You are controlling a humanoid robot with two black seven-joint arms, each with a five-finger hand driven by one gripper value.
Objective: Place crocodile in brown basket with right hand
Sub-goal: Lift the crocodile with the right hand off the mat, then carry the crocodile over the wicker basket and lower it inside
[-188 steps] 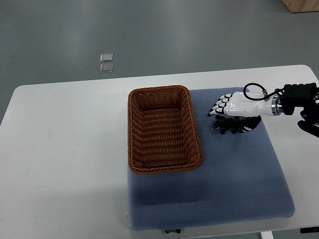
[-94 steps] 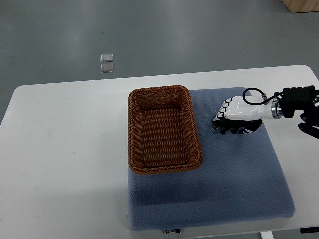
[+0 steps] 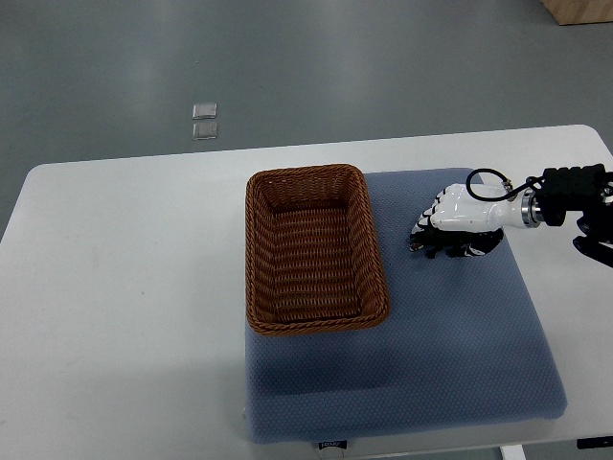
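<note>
Blue textured mat (image 3: 421, 364) holds woven rectangular brown basket (image 3: 314, 249).

a white table (image 3: 124, 287) with rounded corners fills the near part of the scene, and a blue-grey padded mat (image 3: 450, 355) lies on its right half. beyond the far edge stretches a smooth grey-green floor (image 3: 364, 67) with soft reflected light. two small pale squares (image 3: 204, 122) sit on the floor at far left, and a tan wooden corner (image 3: 579, 10) shows at far right.
</note>
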